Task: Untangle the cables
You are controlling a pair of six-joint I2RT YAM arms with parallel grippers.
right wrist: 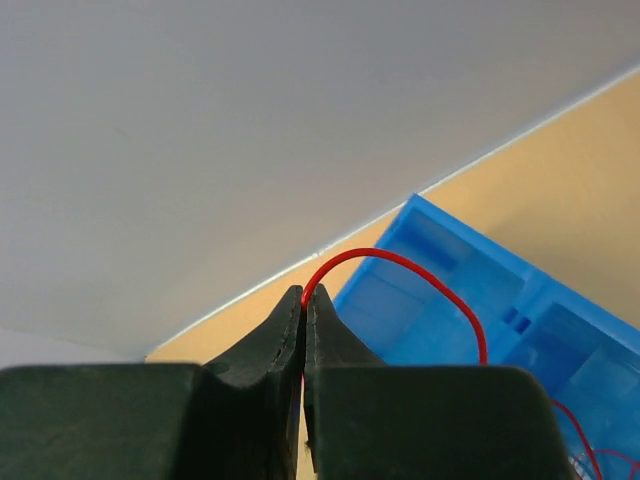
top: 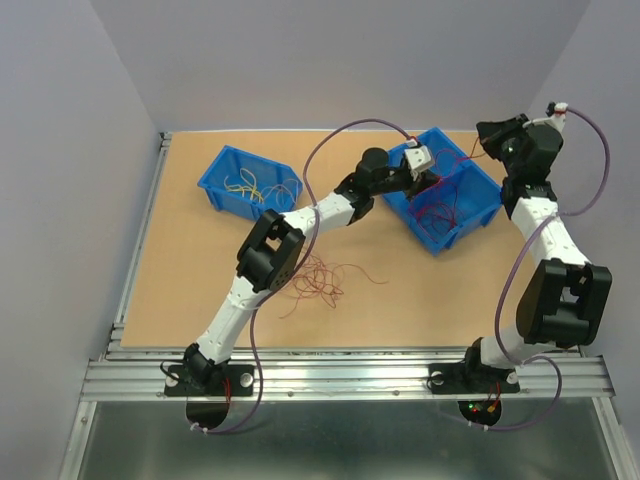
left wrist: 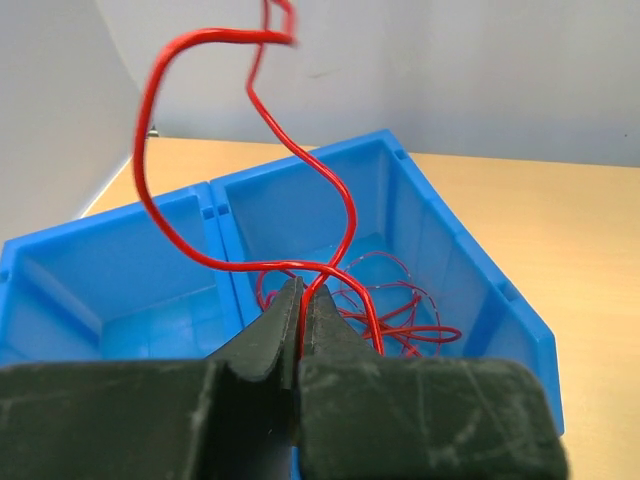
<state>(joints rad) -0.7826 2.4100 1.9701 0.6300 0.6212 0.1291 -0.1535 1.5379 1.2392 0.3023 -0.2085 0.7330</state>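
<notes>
The left fingers (left wrist: 303, 298) are closed on a red wire (left wrist: 350, 215) above the blue bin (left wrist: 440, 240), mid-frame. The right fingers (right wrist: 303, 300) also pinch red wire (right wrist: 400, 258). Tangled cables (top: 315, 275) lie lower centre on the surface (top: 180, 270).

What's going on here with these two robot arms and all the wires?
Two arms are sorting tangled wires. The left gripper is shut on a red wire above the divided blue bin, where more red wires lie. The right gripper pinches a red wire too, possibly the same one. A reddish tangle lies on the table; yellow wires sit in the other bin.
</notes>
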